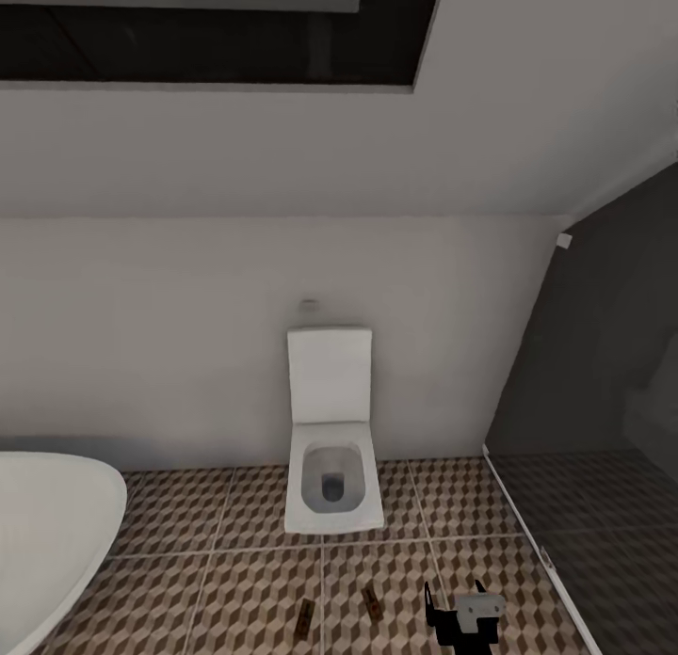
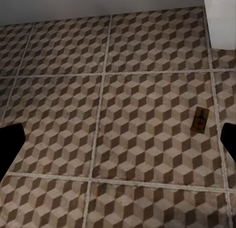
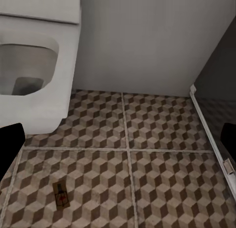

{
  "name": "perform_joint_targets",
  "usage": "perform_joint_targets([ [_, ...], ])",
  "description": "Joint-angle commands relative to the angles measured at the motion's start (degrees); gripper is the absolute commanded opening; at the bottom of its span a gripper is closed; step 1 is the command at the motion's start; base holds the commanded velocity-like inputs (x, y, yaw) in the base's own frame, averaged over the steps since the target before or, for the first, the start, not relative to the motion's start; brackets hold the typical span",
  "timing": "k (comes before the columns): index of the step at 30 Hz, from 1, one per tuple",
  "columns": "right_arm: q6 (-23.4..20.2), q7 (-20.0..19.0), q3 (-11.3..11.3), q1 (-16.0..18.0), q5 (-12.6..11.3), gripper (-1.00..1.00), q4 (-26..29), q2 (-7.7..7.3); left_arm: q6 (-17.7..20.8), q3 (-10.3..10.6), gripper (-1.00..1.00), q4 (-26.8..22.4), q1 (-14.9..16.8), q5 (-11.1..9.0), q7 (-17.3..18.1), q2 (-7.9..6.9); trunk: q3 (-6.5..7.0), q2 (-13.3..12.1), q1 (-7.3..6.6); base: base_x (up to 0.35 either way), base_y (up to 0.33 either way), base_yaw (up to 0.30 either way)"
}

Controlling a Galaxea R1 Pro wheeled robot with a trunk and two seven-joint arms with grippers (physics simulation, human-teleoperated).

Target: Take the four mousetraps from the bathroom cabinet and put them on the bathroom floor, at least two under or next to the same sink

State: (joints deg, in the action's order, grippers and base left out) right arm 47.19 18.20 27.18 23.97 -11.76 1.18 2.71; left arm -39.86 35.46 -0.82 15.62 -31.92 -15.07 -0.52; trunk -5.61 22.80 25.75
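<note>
The right arm's fingers [image 1: 456, 610] show in the head view low at the right, black tips standing apart with nothing between them, above a pale grey wrist block. In the right wrist view the two dark fingertips [image 3: 11, 144] sit at opposite edges of the picture, spread wide and empty. The left arm's fingertips [image 2: 10, 149] likewise show as dark shapes at the two side edges of the left wrist view, spread and holding nothing.

Two mousetraps lie flat on the bathroom floor [image 1: 235, 589], the tiles printed with brown, beige and white cubes. In the head view one mousetrap [image 1: 304, 618] lies in front of the toilet [image 1: 332, 448], and a second mousetrap [image 1: 373, 603] lies just to its right, the two near each other but apart, both left of the right fingers. The left wrist view shows one mousetrap [image 2: 200, 119] on an open stretch of tile close to a grout line. The right wrist view shows one mousetrap [image 3: 60, 195] on the tile in front of the toilet's base.

The toilet is white with its lid raised against the white wall. A white bathtub [image 1: 47, 533] curves in at the left of the head view. At the right a darker grey floor section [image 1: 603, 542] begins behind a pale strip.
</note>
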Motion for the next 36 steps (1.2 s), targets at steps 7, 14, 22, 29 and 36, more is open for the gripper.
perform_joint_targets([
  [7,0.18,0.17,0.5,0.03,-0.46,1.0,-0.05,0.02,-0.04,0.49,1.0,-0.06,0.02,-0.16,-0.4,-0.01,0.51,0.11,0.04,0.0,0.0,0.0],
  [14,0.17,0.17,0.5,0.04,-0.46,1.0,-0.05,-0.02,-0.04,0.49,1.0,-0.06,0.02,-0.16,-0.4,-0.01,0.74,0.11,0.04,0.0,0.0,0.0],
  [22,0.18,0.17,0.5,0.04,-0.46,1.0,-0.04,-0.01,-0.04,0.49,1.0,-0.07,0.02,-0.16,-0.4,-0.01,0.75,0.11,0.04,0.0,0.0,0.0],
  [29,0.18,0.17,0.5,0.06,-0.46,1.0,-0.05,-0.06,-0.04,0.49,1.0,-0.06,0.02,-0.16,-0.4,-0.01,0.76,0.11,0.04,0.0,0.0,0.0],
  [36,0.18,0.17,0.5,0.04,-0.46,1.0,-0.04,-0.03,-0.04,0.49,1.0,-0.06,0.02,-0.16,-0.4,-0.01,0.82,0.11,0.04,0.0,0.0,0.0],
])
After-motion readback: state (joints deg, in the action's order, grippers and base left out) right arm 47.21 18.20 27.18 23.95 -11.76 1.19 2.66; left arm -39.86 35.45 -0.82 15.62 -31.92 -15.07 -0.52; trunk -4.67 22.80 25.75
